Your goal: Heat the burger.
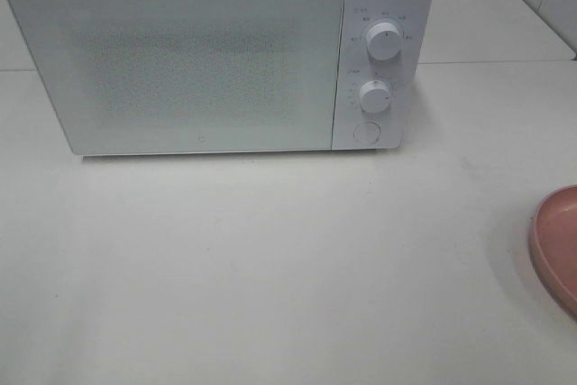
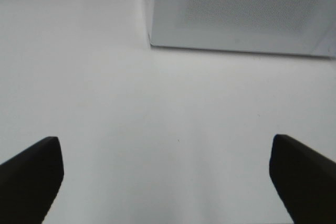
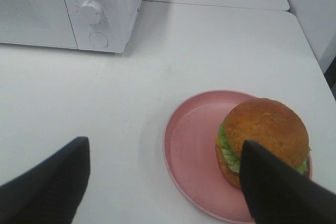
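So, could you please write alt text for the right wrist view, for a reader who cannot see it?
A burger with a brown bun and green lettuce sits on a pink dish on a white table, partly behind the right finger of the open right gripper. A white microwave with closed door and two knobs stands farther away.
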Tool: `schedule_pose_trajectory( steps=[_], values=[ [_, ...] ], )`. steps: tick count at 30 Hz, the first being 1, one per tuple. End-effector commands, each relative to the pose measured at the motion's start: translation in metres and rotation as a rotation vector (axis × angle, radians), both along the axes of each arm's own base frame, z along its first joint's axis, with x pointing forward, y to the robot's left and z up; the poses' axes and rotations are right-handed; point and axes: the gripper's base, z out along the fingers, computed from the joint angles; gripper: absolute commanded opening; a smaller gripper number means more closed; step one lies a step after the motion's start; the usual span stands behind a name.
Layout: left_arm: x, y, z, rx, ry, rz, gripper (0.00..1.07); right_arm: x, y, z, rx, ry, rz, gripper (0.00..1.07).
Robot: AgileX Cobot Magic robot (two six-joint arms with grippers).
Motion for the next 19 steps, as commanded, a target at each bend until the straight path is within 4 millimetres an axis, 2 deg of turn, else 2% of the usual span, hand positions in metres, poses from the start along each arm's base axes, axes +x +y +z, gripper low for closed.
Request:
schedule_pose_trajectory(
  steps=[1, 19],
  values=[
    [-0.0071, -0.0015, 0.0005, -0.013, -0.061, 0.066, 1.00, -0.0037, -0.0006, 0.0004, 0.005, -0.034, -0.005, 0.76],
    [-0.0082, -0.0014, 0.0001, -0.012, -0.066, 0.059, 1.00, -0.0036, -0.0006, 0.0004, 0.005, -0.033, -0.005, 0.76]
  ],
)
